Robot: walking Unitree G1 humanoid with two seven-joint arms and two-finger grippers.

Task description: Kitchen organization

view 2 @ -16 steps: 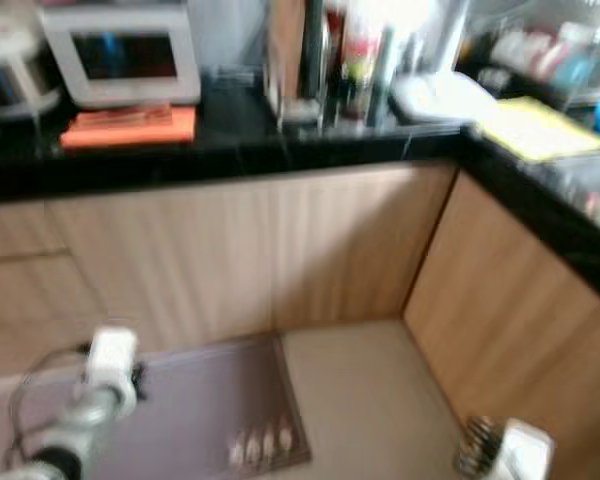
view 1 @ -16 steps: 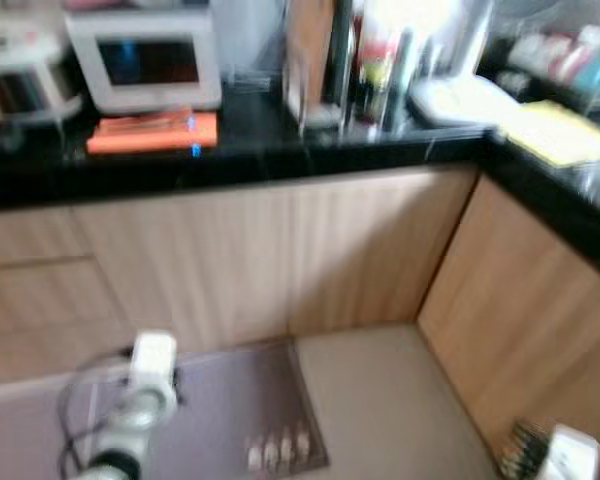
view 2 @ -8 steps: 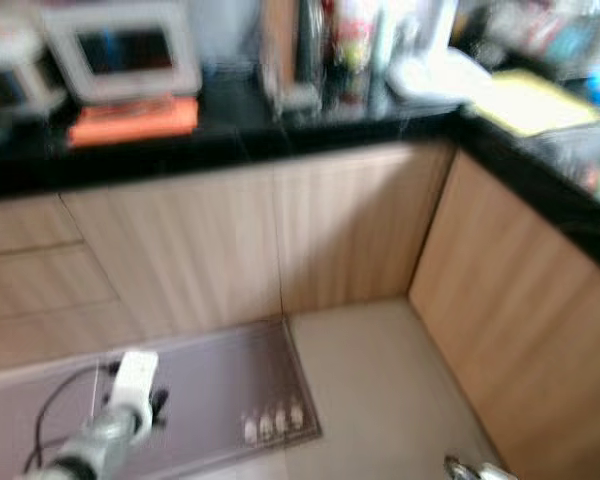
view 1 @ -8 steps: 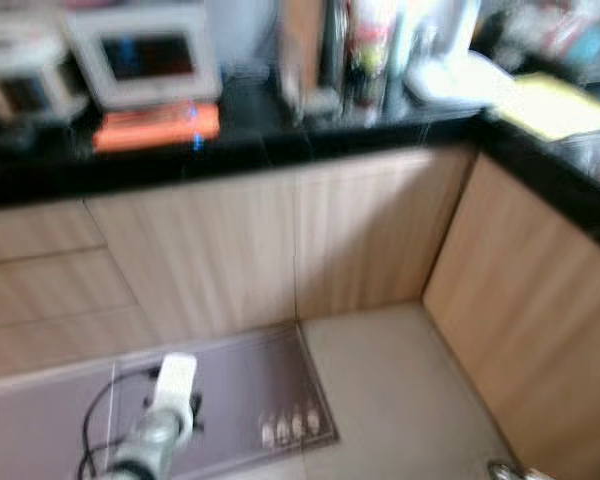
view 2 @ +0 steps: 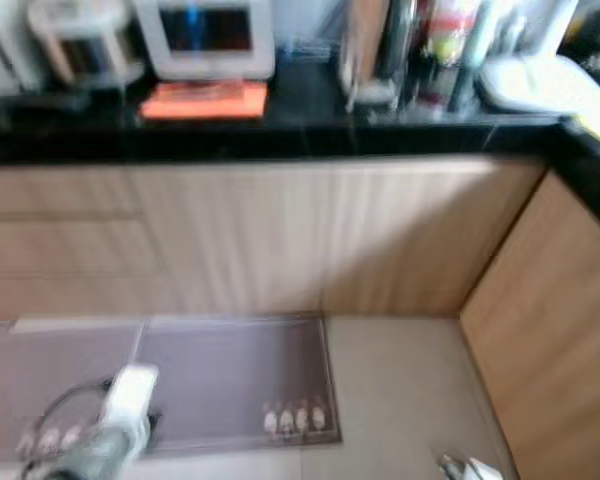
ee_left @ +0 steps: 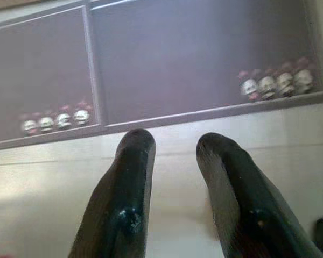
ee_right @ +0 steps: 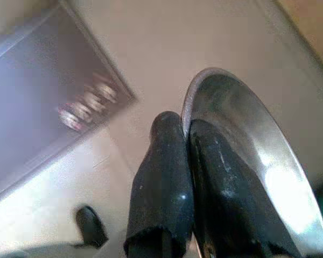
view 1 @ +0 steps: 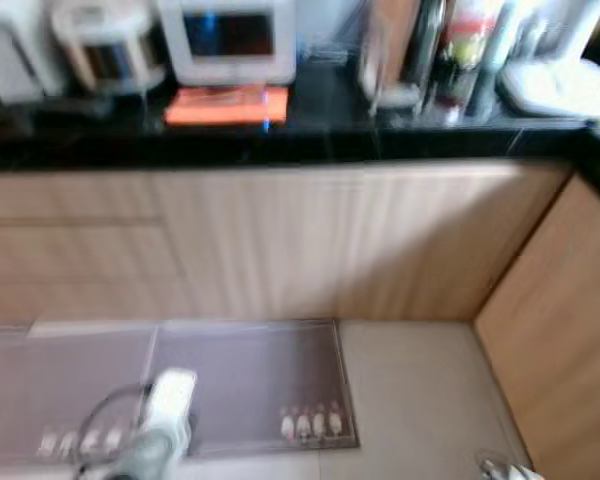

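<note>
Steel bowl (ee_right: 247, 166), pinched at its rim by the closed right gripper (ee_right: 185, 161), carried low above the floor (view 1: 420, 390) near the mat's (view 1: 245, 385) corner. Left gripper (ee_left: 175, 148) parted, empty. Thin rim hold; likely to slip and drop mid-walk.

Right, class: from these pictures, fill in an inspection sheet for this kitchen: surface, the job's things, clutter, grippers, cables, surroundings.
Surface: black countertop, crowded along the back.
Job's things: shiny metal bowl, clamped at its rim by the right gripper.
Clutter: orange pad, white toaster oven, bottles, white fan base.
Grippers: right jaws shut on the bowl; left gripper jaws apart, holding nothing, above the floor.
Cables: black cable looping by the left arm.
Surroundings: wooden cabinets, purple mats, tiled floor.
</note>
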